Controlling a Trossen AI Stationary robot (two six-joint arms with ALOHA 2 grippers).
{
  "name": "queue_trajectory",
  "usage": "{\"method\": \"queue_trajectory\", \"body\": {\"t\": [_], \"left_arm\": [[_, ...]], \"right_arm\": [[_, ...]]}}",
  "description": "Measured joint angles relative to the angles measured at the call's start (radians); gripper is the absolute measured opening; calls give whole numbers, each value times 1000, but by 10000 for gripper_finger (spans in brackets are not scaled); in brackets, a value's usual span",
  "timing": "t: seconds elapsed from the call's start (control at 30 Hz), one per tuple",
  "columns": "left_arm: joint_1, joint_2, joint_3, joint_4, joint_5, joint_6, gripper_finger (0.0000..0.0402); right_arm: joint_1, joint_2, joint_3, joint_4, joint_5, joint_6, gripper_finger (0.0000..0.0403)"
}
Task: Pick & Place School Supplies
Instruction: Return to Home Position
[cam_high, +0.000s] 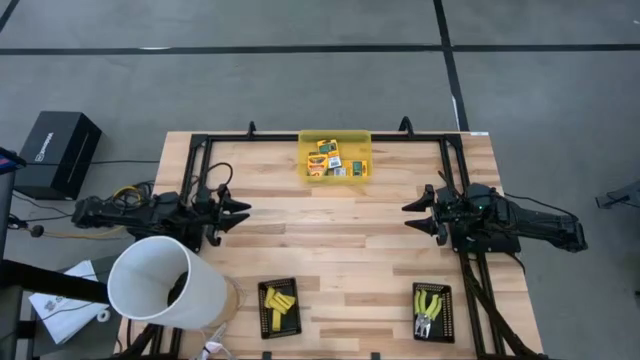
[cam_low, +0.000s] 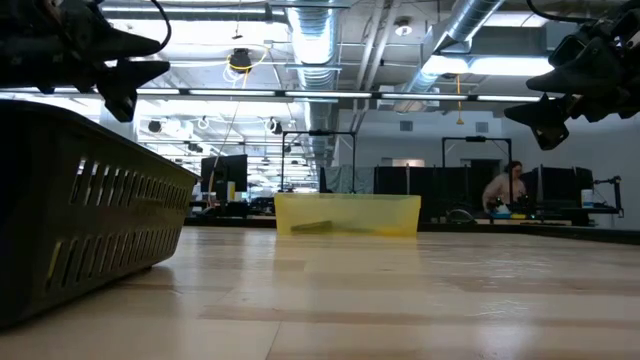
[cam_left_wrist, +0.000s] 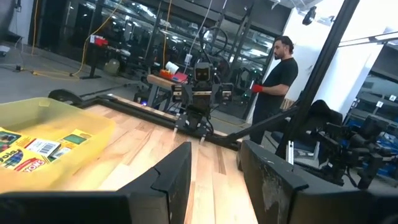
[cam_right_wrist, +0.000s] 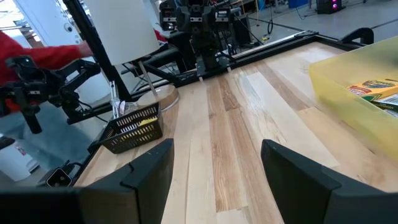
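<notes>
Small printed yellow-and-green boxes (cam_high: 333, 160) lie inside the translucent yellow bin (cam_high: 335, 138) at the table's far middle. Short yellow sticks (cam_high: 279, 305) lie in a black tray (cam_high: 262, 310) at the near edge. Two hand tools with yellow-green handles (cam_high: 431, 305) lie in a second black tray (cam_high: 446, 312) to its right. My left gripper (cam_high: 240, 212) hovers open above the table's left side and points toward the right. My right gripper (cam_high: 412, 215) hovers open at the right side, facing it. Nothing is between either pair of fingers (cam_left_wrist: 214, 155) (cam_right_wrist: 217, 155).
A large white cylinder (cam_high: 165, 280) stands at the near left corner, beside the stick tray. A black frame (cam_high: 330, 140) runs along the table's far, left and right edges. Bare wood lies between the two grippers. A person (cam_left_wrist: 277, 74) stands beyond the table.
</notes>
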Motion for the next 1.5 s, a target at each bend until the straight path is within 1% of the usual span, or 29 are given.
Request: {"method": "queue_trajectory", "body": {"t": [0.73,1.5], "left_arm": [[0,105,0,6,0,0,135],[0,110,0,6,0,0,135]], "right_arm": [[0,0,0,0,0,0,233],[0,0,0,0,0,0,233]]}}
